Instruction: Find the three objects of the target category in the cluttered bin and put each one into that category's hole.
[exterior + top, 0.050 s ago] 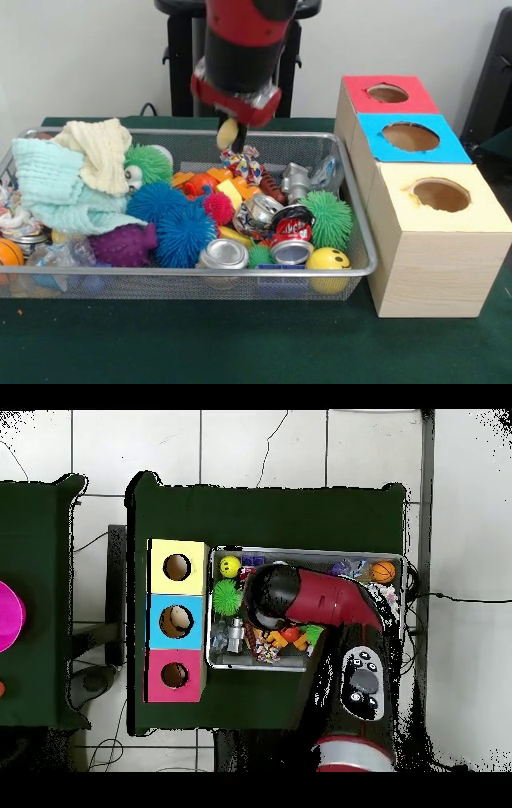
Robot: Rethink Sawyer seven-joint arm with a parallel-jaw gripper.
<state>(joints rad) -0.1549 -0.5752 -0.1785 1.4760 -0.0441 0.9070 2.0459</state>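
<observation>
- The arm (240,40) reaches down over the far middle of the wire bin (364,240); from overhead it covers the bin's centre.
- The gripper (230,134) hangs just above the clutter, closed on a small pale yellow object (227,133) held between its fingers. What the object is cannot be told.
- Directly under it lie a patterned wrapper (244,164) and orange and yellow blocks (216,182).
- The left of the bin holds a mint cloth (52,188) with a cream cloth (100,152) on top, a green fuzzy ball (148,162) beside them, two blue spiky balls (172,220) and a purple toy (124,244).
- Toward the right lie crushed cans (284,232), a silver can (223,254) at the near wall, a green spiky ball (328,218) and a yellow smiley ball (328,260).
- An orange ball (8,252) sits at the left end.
- Beside the bin's right end stand three boxes in a row, each with a round hole on top: yellow box (436,240) nearest, blue box (410,138) in the middle, red box (387,94) farthest.
- Overhead, something pale shows inside the blue box's hole (176,621).
</observation>
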